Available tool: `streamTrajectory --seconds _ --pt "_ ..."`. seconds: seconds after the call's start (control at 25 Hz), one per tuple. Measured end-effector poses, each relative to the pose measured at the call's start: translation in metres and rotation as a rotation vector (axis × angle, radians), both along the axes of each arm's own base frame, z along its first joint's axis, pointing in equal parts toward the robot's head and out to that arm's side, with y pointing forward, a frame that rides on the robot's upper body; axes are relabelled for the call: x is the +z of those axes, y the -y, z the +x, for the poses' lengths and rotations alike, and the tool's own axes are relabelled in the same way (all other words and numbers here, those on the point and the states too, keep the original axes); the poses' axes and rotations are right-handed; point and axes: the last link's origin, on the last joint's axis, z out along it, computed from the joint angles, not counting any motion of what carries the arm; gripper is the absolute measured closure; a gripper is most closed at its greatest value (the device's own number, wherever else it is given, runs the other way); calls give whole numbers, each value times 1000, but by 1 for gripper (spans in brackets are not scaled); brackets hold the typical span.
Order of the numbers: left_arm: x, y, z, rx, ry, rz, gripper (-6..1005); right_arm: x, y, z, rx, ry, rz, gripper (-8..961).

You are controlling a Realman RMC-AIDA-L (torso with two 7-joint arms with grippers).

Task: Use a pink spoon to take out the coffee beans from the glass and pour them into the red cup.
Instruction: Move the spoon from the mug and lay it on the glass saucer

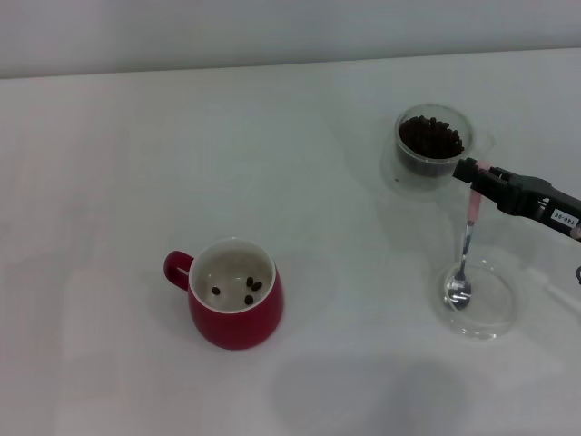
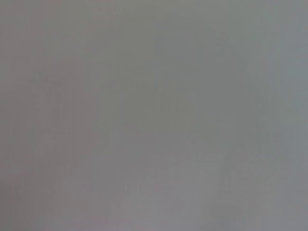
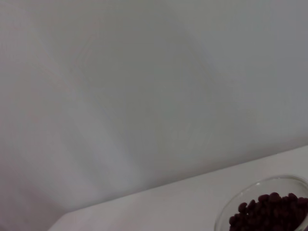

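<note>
The pink spoon (image 1: 466, 247) hangs nearly upright at the right of the head view. My right gripper (image 1: 477, 173) is shut on its pink handle, and its metal bowl rests down in a flat clear dish (image 1: 497, 307). Just behind the gripper stands the glass (image 1: 430, 150), holding a heap of coffee beans (image 1: 431, 136). The right wrist view catches the glass (image 3: 226, 216) and its coffee beans (image 3: 269, 209) at a corner. The red cup (image 1: 234, 309) stands left of centre, handle to the left, with a few beans (image 1: 250, 291) on its pale bottom. My left gripper is out of view.
The white table (image 1: 345, 227) stretches between the red cup and the glass. A pale wall (image 1: 272, 32) rises behind the far table edge. The left wrist view is plain grey with nothing to pick out.
</note>
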Motion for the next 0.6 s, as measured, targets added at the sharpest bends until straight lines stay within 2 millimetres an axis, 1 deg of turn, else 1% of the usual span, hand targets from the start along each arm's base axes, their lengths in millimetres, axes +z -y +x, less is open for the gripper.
streamTrajectory --seconds 0.4,0.6 --pt "0 -1 1 -3 0 0 112 -2 4 4 -16 10 -16 719" --pt "0 -1 1 -4 0 0 111 3 0 5 -26 -1 10 711"
